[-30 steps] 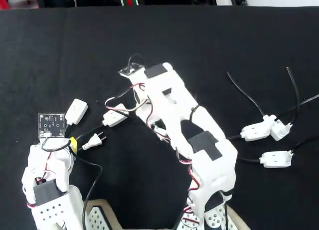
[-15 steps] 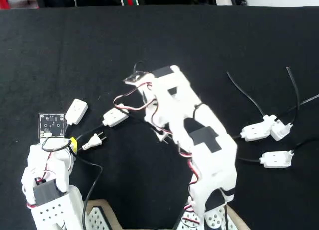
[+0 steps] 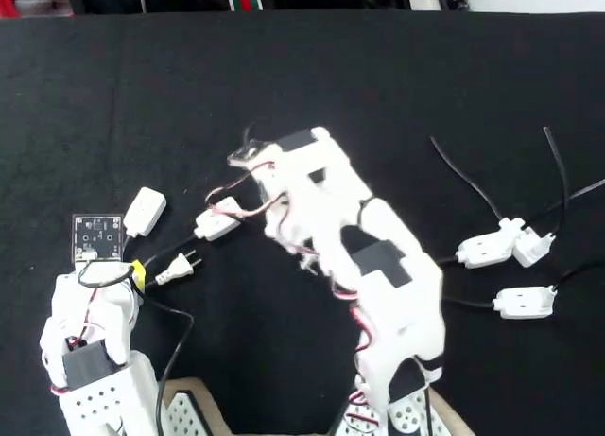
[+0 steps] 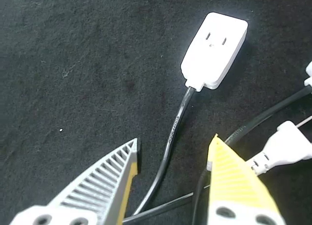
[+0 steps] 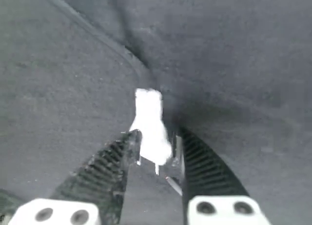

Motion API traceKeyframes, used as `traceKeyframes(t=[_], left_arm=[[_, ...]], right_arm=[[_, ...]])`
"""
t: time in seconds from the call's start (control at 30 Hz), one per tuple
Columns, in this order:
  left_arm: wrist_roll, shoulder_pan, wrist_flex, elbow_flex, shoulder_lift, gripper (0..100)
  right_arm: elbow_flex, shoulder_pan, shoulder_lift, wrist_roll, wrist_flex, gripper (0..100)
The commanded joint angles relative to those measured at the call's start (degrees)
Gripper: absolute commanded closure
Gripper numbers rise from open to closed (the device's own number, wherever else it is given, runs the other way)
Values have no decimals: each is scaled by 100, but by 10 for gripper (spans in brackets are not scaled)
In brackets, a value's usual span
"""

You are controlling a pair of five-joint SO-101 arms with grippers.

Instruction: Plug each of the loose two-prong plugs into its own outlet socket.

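Cloth [image 3: 95, 95]: right gripper [image 5: 156, 134] at plug [image 5: 148, 110] farther left

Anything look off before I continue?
Nothing is spilled or broken. One oddity: the right end effector is part open around a white plug with its prongs seemingly pointing back toward the wrist, away from any socket. The left end effector is open, straddling the cable of a socket.
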Motion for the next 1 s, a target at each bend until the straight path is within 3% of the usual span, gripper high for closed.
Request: traceKeyframes(t=[0.0, 0.23, 0.5, 0.67, 0.97], left_arm=[[-26, -48, 9, -22, -35, 769], [-26, -48, 9, -22, -35, 769], [-26, -48, 9, -22, -35, 769], [-26, -48, 9, -22, -35, 769], [-26, -48, 9, -22, -35, 769]], right_arm=[[127, -475, 189, -316, 149, 885], [136, -545, 189, -536, 167, 890], [75, -457, 145, -624, 193, 959], [-286, 9, -215, -1073, 158, 976], [-1033, 853, -637, -1055, 211, 987]])
